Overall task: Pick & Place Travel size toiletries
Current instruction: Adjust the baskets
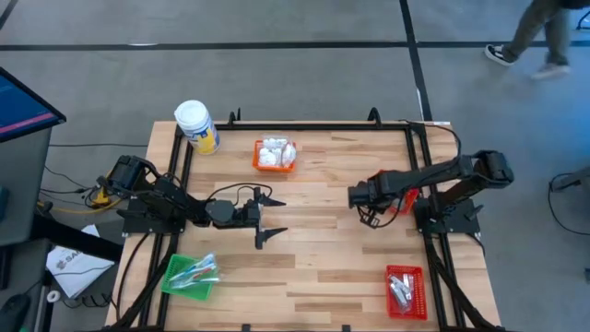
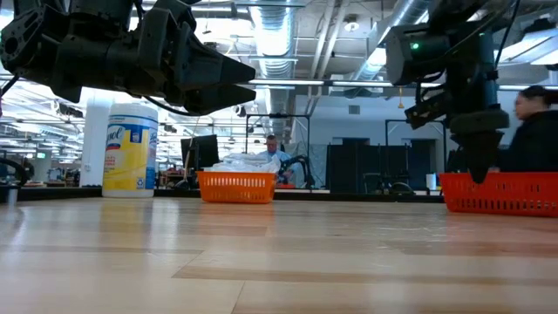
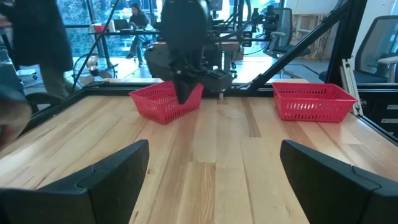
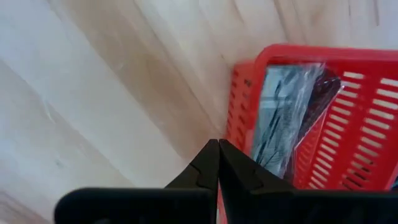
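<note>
- The wooden table (image 1: 313, 267) is seen from above, with a person's legs (image 1: 530, 37) on the floor beyond its far edge.
- Near the front right corner, a red mesh basket (image 1: 406, 291) is seen holding slim silvery sachets (image 1: 399, 288).
- Near the front left corner, a green mesh basket (image 1: 189, 277) is seen holding thin clear-wrapped sticks (image 1: 198, 270).
- The left gripper (image 1: 270, 218) is held over the table left of centre, with its 2 fingers (image 3: 112, 180) spread wide apart and nothing between them.
- The right gripper (image 1: 354, 195) is held over the table right of centre, with its fingers (image 4: 214, 165) pressed together and nothing held; in the low view it (image 2: 479, 174) hangs above the table.
- A second red mesh basket (image 4: 323, 118) lies just beside the right arm's base near the right edge; in the right wrist view, dark and silvery clear-wrapped sachets (image 4: 292, 118) are seen inside it.
- Toward the far edge, an orange mesh basket (image 1: 275, 155) is seen filled with white lumpy clear-wrapped packets (image 1: 275, 150).
- At the far left corner, a white-lidded, yellow-labelled wipes jar (image 1: 196, 126) stands upright.
- In the low view, a seated person (image 2: 275, 150) is seen in the room beyond the orange basket, and another person (image 2: 534, 131) at the right side.
</note>
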Available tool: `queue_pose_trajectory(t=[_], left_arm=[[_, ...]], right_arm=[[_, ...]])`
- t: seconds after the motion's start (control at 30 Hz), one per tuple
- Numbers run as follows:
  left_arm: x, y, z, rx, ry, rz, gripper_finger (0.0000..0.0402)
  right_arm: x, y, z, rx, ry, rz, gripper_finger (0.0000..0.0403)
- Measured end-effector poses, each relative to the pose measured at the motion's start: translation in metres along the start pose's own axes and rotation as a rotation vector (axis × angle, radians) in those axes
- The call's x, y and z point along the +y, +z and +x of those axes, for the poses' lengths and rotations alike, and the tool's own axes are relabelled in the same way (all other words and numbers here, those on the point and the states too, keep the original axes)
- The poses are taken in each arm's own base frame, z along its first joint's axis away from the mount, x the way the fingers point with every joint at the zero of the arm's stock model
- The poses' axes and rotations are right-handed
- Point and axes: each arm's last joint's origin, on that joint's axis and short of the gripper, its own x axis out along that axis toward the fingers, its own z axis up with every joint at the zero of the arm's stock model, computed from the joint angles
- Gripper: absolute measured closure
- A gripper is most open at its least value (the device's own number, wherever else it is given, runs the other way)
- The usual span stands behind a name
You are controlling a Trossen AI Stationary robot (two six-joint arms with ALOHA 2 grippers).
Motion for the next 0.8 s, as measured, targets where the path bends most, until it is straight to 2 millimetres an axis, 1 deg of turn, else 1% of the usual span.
queue_pose_trajectory(t=[0.23,0.57,0.8], left_arm=[[0.000,0.000,0.000,0.000,-0.003,0.001,0.0046],[0.000,0.000,0.000,0.001,-0.002,0.002,0.0046],[0.000,0.000,0.000,0.001,0.000,0.003,0.0046]], right_arm=[[-0.010,0.006,0.002,0.006,0.000,0.015,0.0403],[-0.024,0.012,0.004,-0.024,-0.095,0.073,0.0403],[-0.039,0.017,0.007,-0.025,-0.141,0.152,0.0403]])
